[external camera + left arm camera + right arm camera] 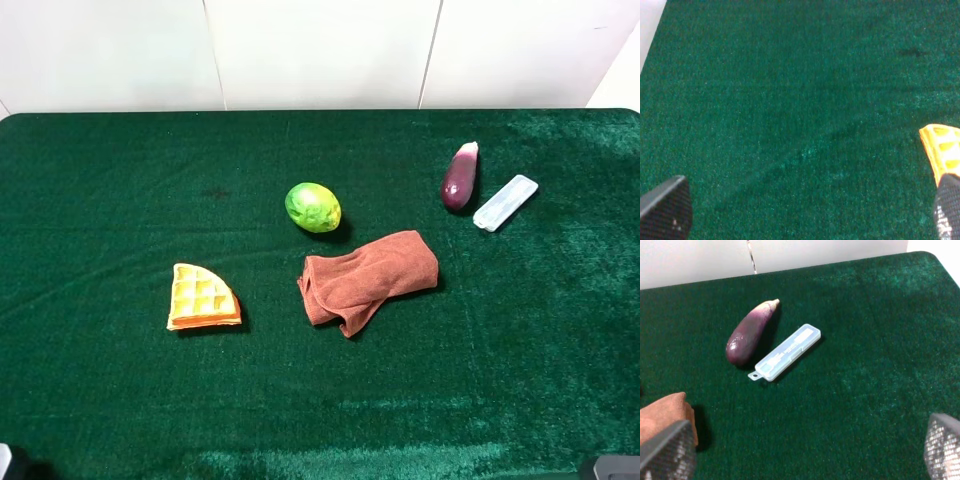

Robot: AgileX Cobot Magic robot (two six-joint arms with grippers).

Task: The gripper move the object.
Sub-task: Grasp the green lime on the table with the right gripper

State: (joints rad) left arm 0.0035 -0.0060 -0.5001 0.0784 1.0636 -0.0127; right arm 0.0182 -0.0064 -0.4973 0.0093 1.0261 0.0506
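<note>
Gaping wide, the jaws of left gripper and right gripper hold nothing; the object lies untouched.

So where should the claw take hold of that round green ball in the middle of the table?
Around its widest middle, coming straight down from above. The green ball is rounded with no handle showing, and it touches nothing but the green cloth, so its sides are free. The brown towel lies close on its near side, so closing side to side looks safest.
</note>
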